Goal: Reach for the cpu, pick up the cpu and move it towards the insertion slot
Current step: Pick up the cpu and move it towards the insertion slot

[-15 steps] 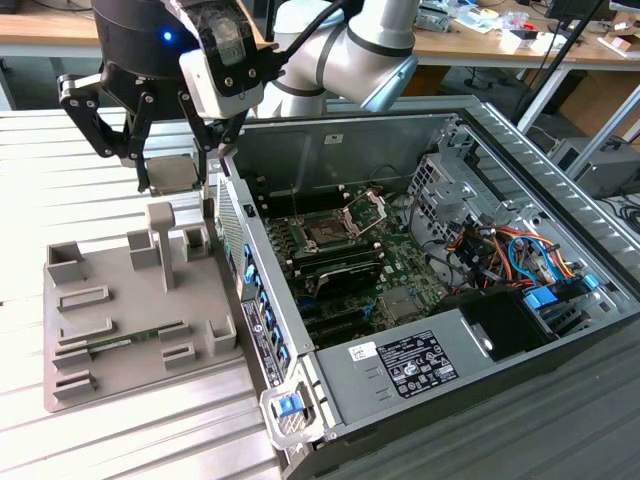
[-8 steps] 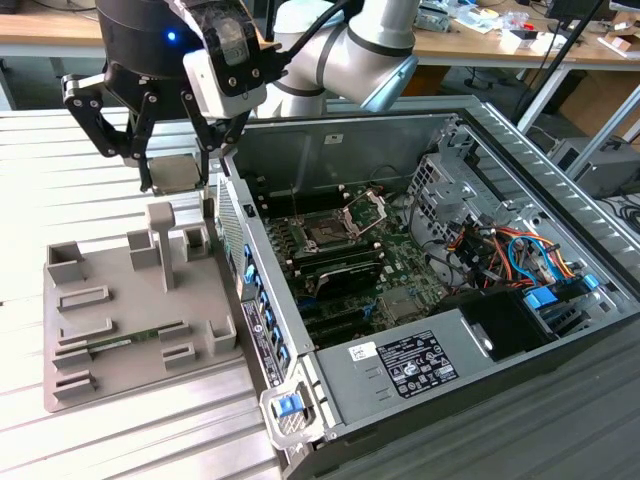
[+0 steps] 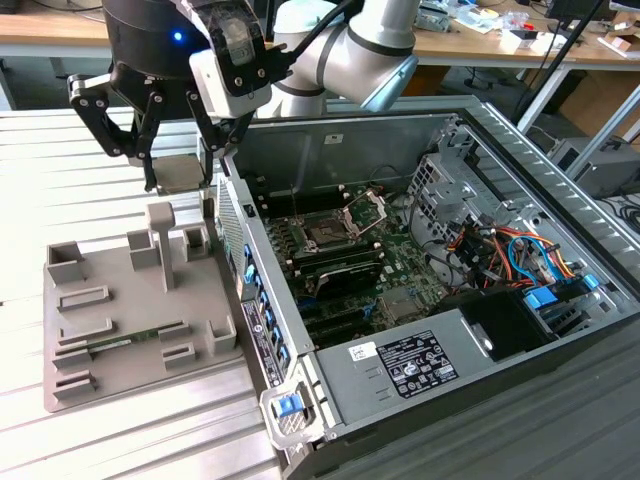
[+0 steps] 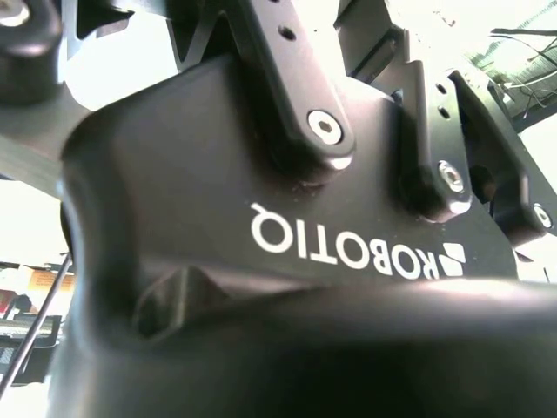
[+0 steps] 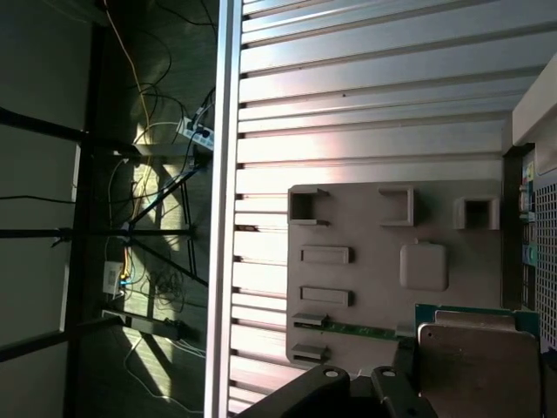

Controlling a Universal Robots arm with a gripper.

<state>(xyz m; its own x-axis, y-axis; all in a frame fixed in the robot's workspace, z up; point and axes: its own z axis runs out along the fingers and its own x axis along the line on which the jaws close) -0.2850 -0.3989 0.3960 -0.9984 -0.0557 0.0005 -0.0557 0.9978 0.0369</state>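
Above the far end of the grey fixture plate [image 3: 110,310], the tool [image 3: 180,185] hangs with its black fingers [image 3: 150,165] drawn in narrow on the cpu [image 3: 182,172]. The chip sits gripped between them, close over an upright post [image 3: 160,235] of the plate; whether chip and post touch I cannot tell. In the first wrist view the cpu [image 5: 477,366] shows as a dull metal square with a thin green edge along one side, and the tool's black links lie just beside it. Beneath it the fixture plate [image 5: 365,226] carries several raised pockets, and a thin green memory stick [image 5: 357,329] lies in one of its slots. The plate rests on a ribbed metal bench [image 3: 60,150]. Just beside the plate, towards the exterior view's right, an open computer case [image 3: 520,130] lies on the bench. Inside it, well apart from the held chip, is the insertion slot [image 3: 325,235], a dark square on the green circuit board [image 3: 400,250], with its silver bracket [image 3: 367,208] swung up.
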